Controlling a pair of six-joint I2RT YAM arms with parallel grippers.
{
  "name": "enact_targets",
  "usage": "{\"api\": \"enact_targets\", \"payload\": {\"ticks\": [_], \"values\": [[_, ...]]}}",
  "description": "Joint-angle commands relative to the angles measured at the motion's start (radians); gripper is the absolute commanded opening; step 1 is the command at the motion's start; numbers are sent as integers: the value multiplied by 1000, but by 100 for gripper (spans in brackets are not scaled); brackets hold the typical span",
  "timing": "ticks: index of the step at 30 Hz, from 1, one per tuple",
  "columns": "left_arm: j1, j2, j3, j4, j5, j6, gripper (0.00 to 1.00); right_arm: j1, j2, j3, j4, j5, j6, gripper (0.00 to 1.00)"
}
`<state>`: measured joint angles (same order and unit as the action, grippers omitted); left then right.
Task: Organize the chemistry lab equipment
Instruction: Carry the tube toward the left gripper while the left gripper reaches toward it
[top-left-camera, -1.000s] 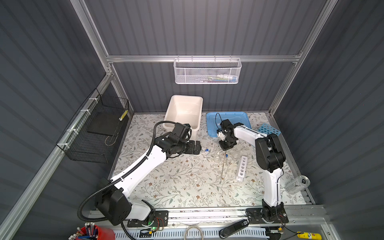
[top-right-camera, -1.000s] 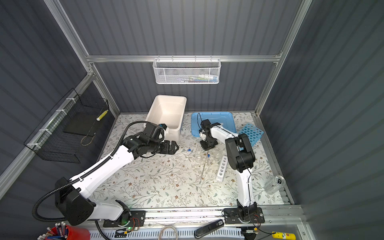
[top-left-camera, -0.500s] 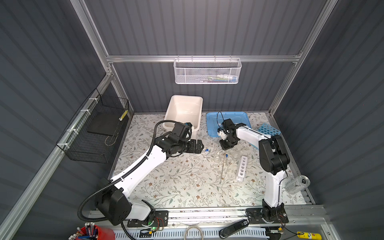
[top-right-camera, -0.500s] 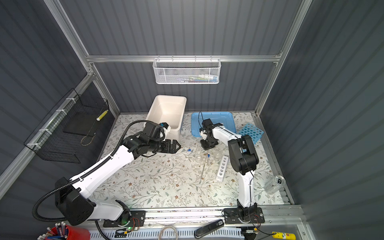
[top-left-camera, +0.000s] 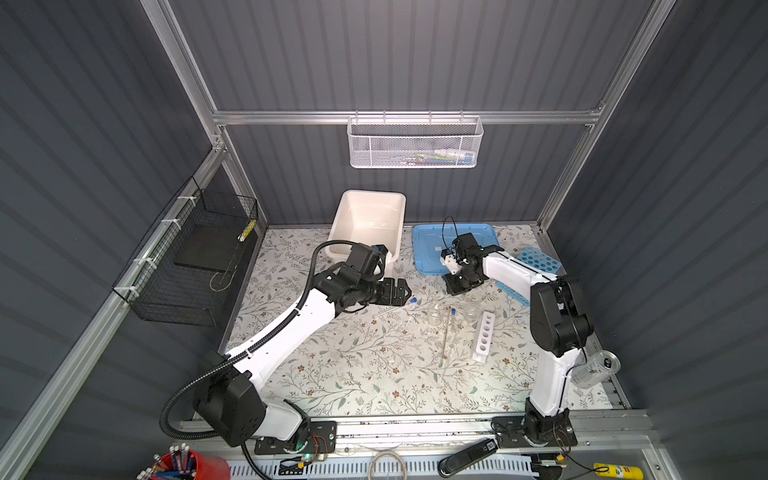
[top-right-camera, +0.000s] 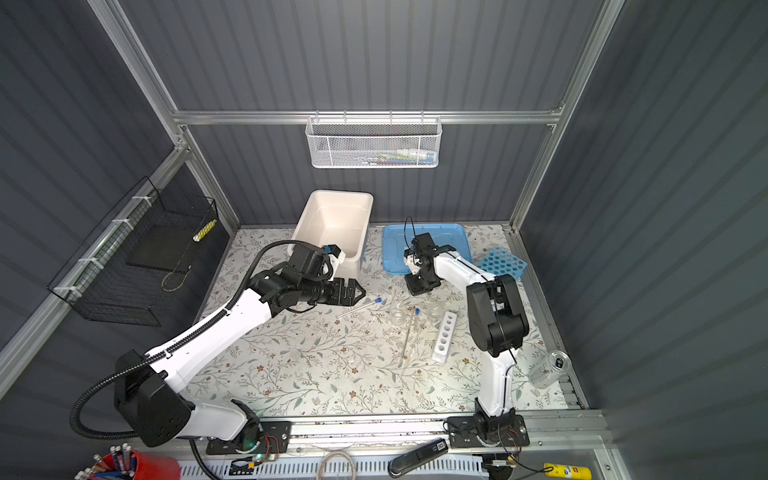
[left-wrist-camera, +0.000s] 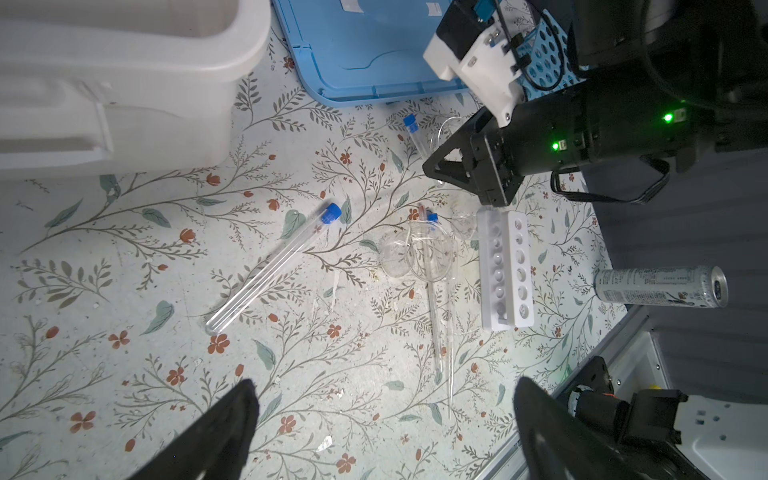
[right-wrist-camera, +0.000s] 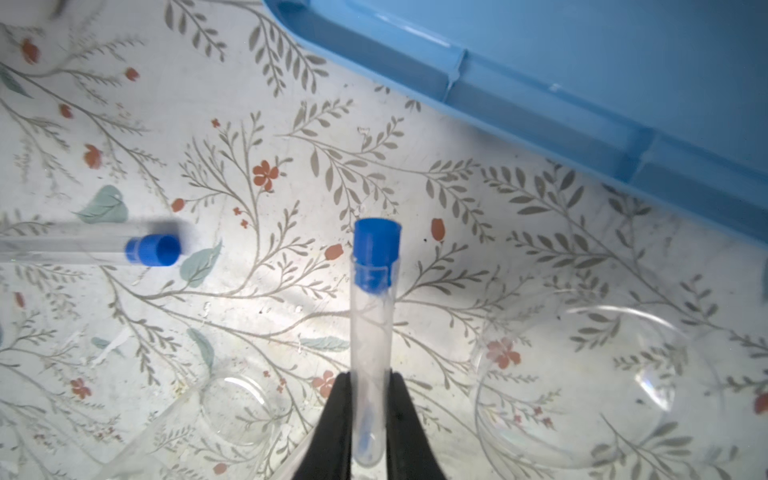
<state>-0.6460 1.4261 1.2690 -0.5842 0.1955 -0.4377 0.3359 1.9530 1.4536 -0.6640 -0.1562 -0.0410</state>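
My right gripper is shut on a clear test tube whose blue cap points away from the jaws; in a top view that gripper hangs just in front of the blue lid. My left gripper stands open with nothing in it, and in a top view it is close to the cap end of a second capped tube lying on the mat. Clear beakers, a third tube, a thin glass rod and the small white rack lie between the arms. The sky-blue rack leans at the back right.
A large white tub and its blue lid sit against the back wall. A drinks can stands at the mat's right edge. A red cup of pens stands at the front left, below the table rail.
My left gripper has moved a little to the right, closer to the lying tube. The right gripper has kept its hold on its tube and lifted it a little.
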Motion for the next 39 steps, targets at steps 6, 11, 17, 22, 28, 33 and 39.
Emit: {"api": "enact_targets", "payload": {"ticks": [6,11,17,22,28,33,39], "values": [[8,44,56,102,126,-32,94,-34,-173,-55,62,-139,48,14],[8,85,79,200,238,-48,92,-42,-323,-129,141,-265,88,15],[8,166,119,327,322,-82,89,-46,-477,-242,252,-376,152,16],[8,216,135,434,376,-104,85,-46,-583,-335,339,-452,190,16],[8,226,172,525,416,-119,81,-54,-658,-393,358,-490,203,15],[8,256,191,541,447,-121,77,-57,-705,-430,406,-541,232,15],[8,256,184,586,476,-128,73,-64,-752,-460,444,-572,255,15]]}}
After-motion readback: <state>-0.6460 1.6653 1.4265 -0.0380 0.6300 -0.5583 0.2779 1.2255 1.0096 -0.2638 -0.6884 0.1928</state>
